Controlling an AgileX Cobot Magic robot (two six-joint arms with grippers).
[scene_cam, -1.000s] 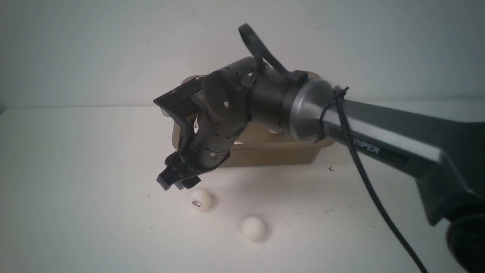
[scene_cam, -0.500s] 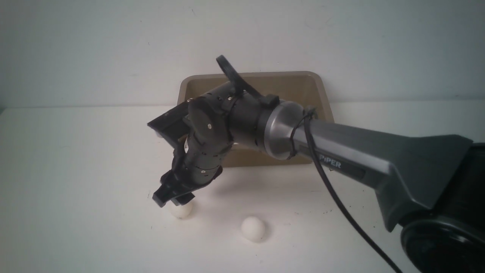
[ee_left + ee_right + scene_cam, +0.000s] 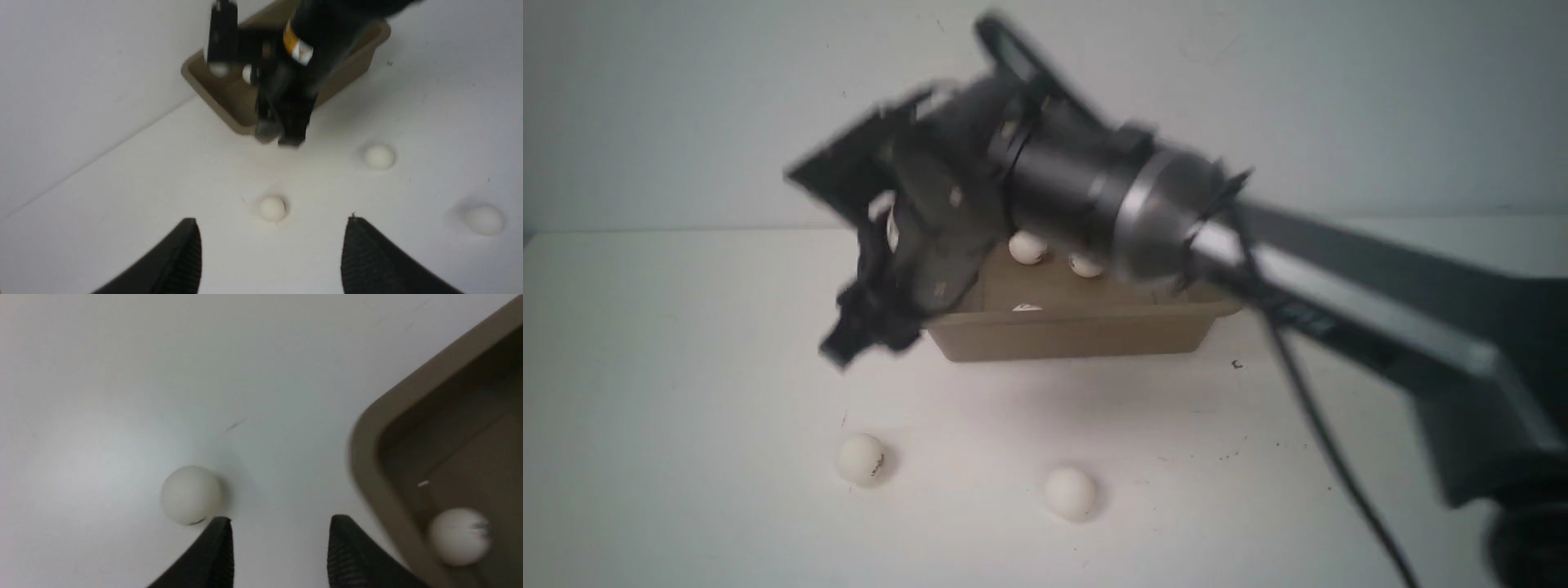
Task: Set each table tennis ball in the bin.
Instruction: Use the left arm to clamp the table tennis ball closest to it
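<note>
The right gripper (image 3: 282, 519), jaws apart and empty, has a table tennis ball (image 3: 191, 495) just outside one jaw and the bin (image 3: 361, 465) beyond the other, so I judge the pick is not yet done; next the jaws must straddle that ball.

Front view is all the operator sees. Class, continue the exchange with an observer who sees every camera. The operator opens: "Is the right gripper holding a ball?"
Observer: No. Right wrist view shows the right gripper empty; a ball lies on the table, outside its jaws.
Operator: How many are outside the bin?
Observer: Three; left wrist view shows a third ball beyond your frame.
Operator: And the left gripper?
Observer: Open and empty.
</note>
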